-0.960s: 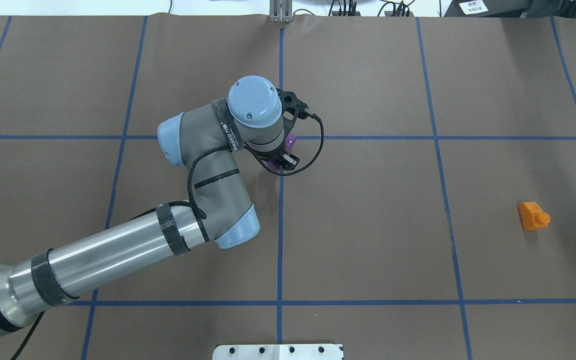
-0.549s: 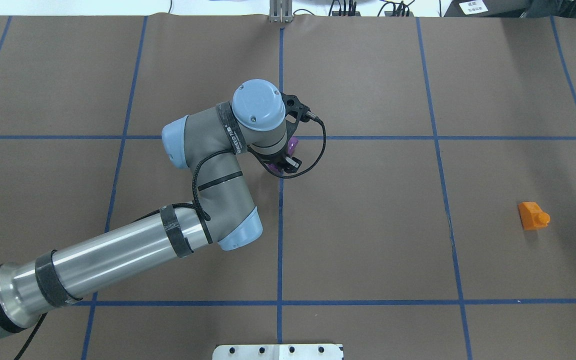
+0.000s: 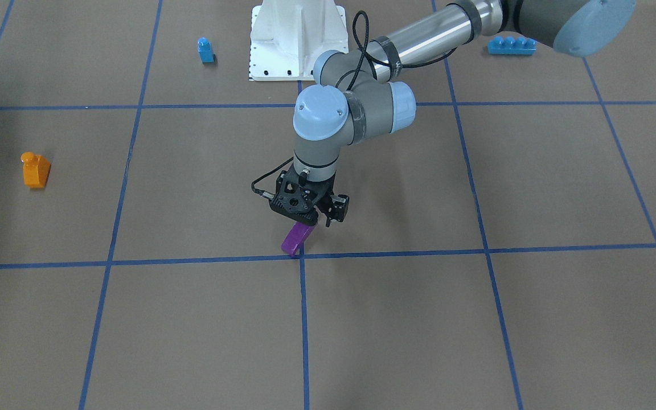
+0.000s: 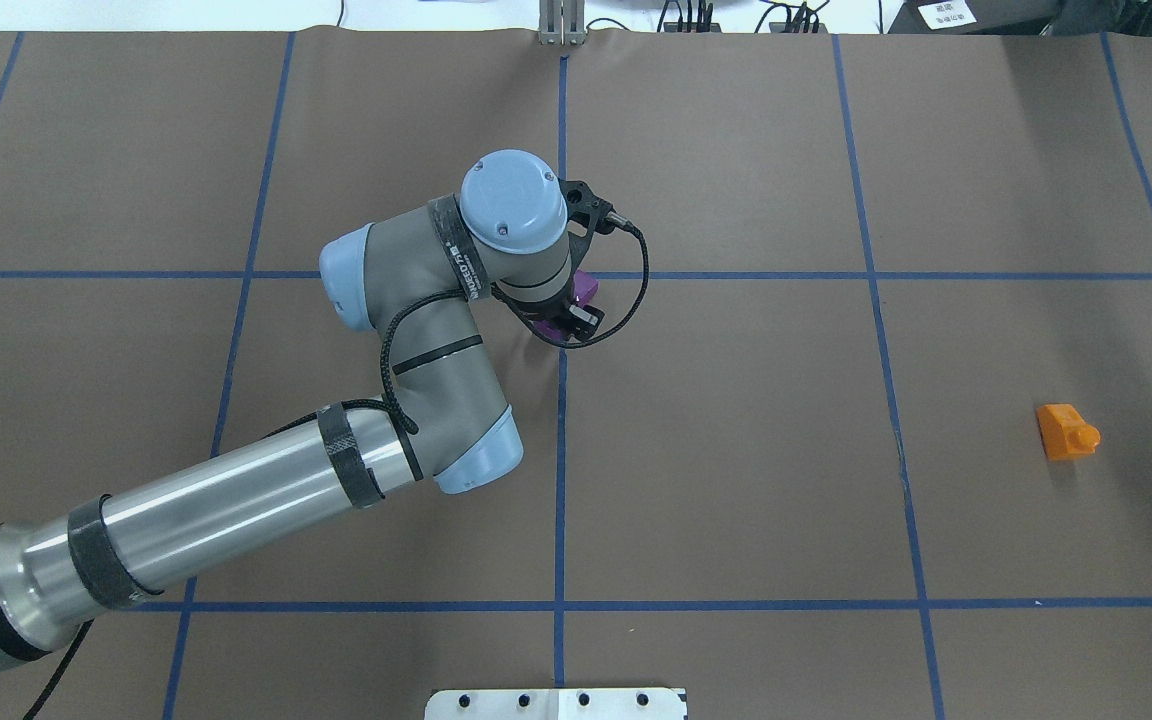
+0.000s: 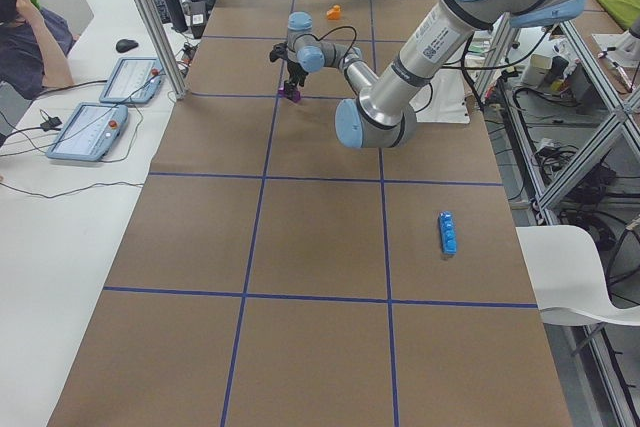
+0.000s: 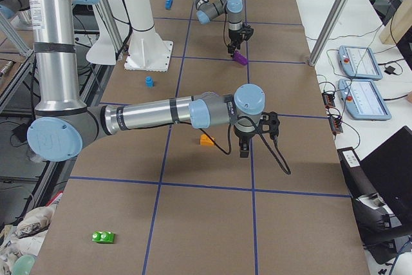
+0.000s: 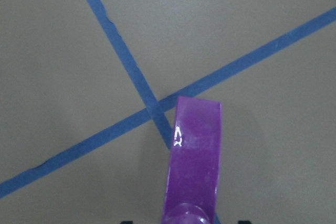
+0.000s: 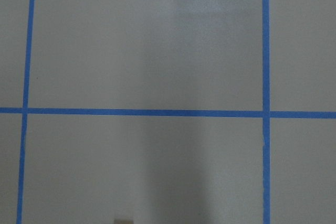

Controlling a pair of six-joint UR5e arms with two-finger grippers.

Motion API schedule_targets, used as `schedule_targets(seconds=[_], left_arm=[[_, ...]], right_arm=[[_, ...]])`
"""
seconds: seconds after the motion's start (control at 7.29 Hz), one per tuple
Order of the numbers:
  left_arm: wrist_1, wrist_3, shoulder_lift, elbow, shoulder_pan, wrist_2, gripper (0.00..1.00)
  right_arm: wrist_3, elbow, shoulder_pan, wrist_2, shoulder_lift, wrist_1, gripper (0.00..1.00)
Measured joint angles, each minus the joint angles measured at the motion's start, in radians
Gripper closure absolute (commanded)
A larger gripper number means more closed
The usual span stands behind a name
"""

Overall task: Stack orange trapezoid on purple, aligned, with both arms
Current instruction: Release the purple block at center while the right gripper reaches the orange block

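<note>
Front-facing, purple: glossy purple wedge. My left gripper is opening at its upper end. It is tilted, with its lower end at a crossing of the blue tape lines on the table. I cannot tell whether it touches.
Front-facing, orange trapezoid: glossy, with one sloped face and a round stud. It lies on the table towards my right, well apart from the purple.
Front-facing, other bricks: a small blue brick and a long blue brick lie either side of my white base.
Overhead, purple: mostly hidden under the wrist of my left arm, with only two slivers showing. Its long axis runs diagonal to the tape grid.
Overhead, orange trapezoid: the stud points sideways, toward the table's right end.
Exterior left, purple: very small, at the tape crossing beneath my gripper.
Exterior right, right gripper: this is the only view that shows it. It is at the end of my right arm, near the orange trapezoid. I cannot tell how far open it is. A green brick lies at the near end.
Left wrist, purple: the smooth long face runs away from my gripper. The stud is at the gripper end and the far end lies over the tape crossing.
Right wrist, table: brown surface crossed by blue tape lines.
</note>
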State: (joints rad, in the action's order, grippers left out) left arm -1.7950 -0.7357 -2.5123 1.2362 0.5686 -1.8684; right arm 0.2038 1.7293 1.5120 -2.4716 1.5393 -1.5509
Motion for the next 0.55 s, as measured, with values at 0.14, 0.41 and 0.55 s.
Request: schedule_targets(seconds=[0.14, 0.41, 0.55], left_arm=[[0.005, -0.016, 0.0, 0.002, 0.016, -0.024, 0.0], [0.044, -0.035, 0.003, 0.031, 0.093, -0.153, 0.0], [0.082, -0.038, 0.009, 0.066, 0.123, -0.184, 0.0]], right_arm=[[0.004, 0.001, 0.0, -0.003, 0.0, 0.001, 0.0], [0.103, 0.042, -0.042, -0.001, 0.005, 0.02, 0.0], [0.194, 0.096, -0.098, 0.028, 0.021, 0.031, 0.0]])
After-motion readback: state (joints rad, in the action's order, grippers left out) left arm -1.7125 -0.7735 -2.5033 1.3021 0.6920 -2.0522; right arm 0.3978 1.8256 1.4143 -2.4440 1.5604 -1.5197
